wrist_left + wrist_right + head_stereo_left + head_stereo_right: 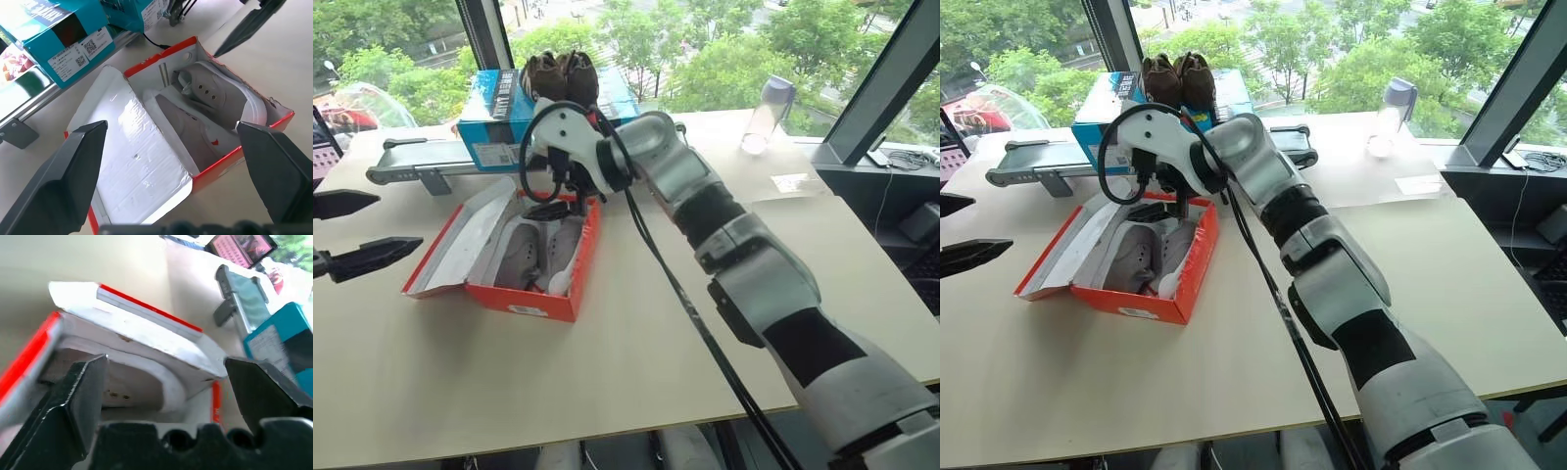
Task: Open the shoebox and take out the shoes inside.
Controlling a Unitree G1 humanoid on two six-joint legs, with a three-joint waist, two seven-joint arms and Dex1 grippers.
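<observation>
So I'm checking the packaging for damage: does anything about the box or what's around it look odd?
The red shoebox lies open, and the white inside of its lid looks creased and dented. Behind it, a pair of dark brown shoes sits on top of a blue box rather than inside one.

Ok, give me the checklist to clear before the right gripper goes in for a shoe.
1. Shoebox lid folded fully open: ok.
2. Both shoes lying inside the box: ok.
3. Right gripper open and empty: ok.
4. Right gripper over the far end of the box: ok.
5. Left gripper open, apart from the box at its lid side: ok.
6. Right gripper's fingers lined up with one shoe: cannot tell.
</observation>
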